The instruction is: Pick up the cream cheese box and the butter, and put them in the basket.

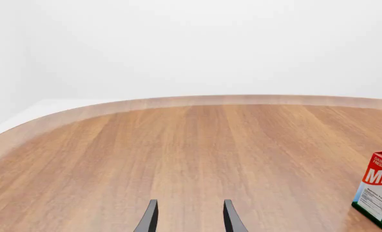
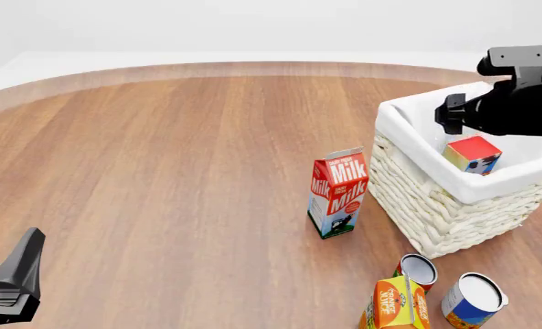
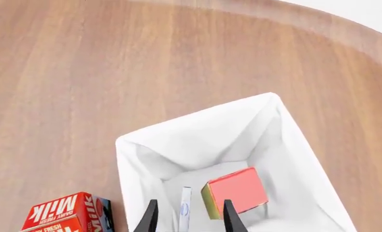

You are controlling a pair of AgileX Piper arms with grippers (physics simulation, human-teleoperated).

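Left gripper [image 1: 189,220]: low over bare wood at the near left of the table [image 2: 161,171], its two dark fingers spread apart with nothing between them.
Ahead and to the right of the left gripper: the milk carton [image 2: 338,192], standing upright on the wood, well apart from the fingers.
Right gripper [image 3: 189,217]: hanging above the basket [image 2: 417,192], fingers parted and holding nothing.
Directly below the right gripper: the butter [image 3: 236,192], lying inside the basket on the white liner, a red face turned up, apart from both fingers.
Between the right fingers, further down: the cream cheese box [image 3: 185,210], only a thin pale edge with a touch of blue showing, standing on edge in the basket just beside the butter.
Basket: woven cream wicker with the white cloth folded over its rim, just to the right of the milk carton.
Nearer the camera than the basket: the juice carton [image 2: 395,303] and two cans [image 2: 472,300] close together on the wood.
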